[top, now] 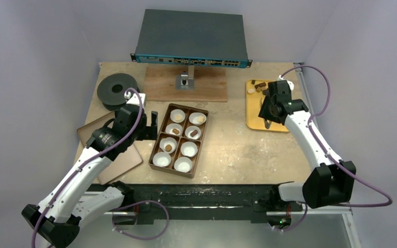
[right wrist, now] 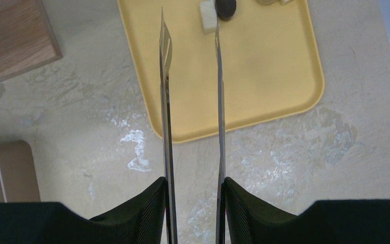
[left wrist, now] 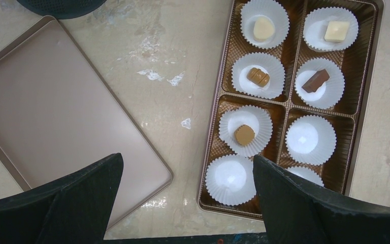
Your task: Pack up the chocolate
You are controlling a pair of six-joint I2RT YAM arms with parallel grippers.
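The brown four-compartment box (top: 180,139) holds white paper cups. Five cups hold chocolate: two cream pieces (left wrist: 263,28), two tan pieces (left wrist: 244,134) and a brown bar (left wrist: 315,80). The other three cups (left wrist: 232,178) are empty. More chocolate (top: 258,87) lies at the far end of the yellow tray (top: 261,116). My left gripper (left wrist: 188,168) is open and empty above the box's near left corner. My right gripper (right wrist: 195,185) is shut on metal tongs (right wrist: 166,101). The tong arms stand apart with nothing between them, their tips over the tray near a cream piece (right wrist: 208,16) and a dark piece (right wrist: 226,7).
A tan lid (left wrist: 56,112) lies left of the box, partly under my left arm. A black spool (top: 118,90), a wooden board (top: 186,82) and a grey network switch (top: 191,39) stand at the back. White walls close in both sides.
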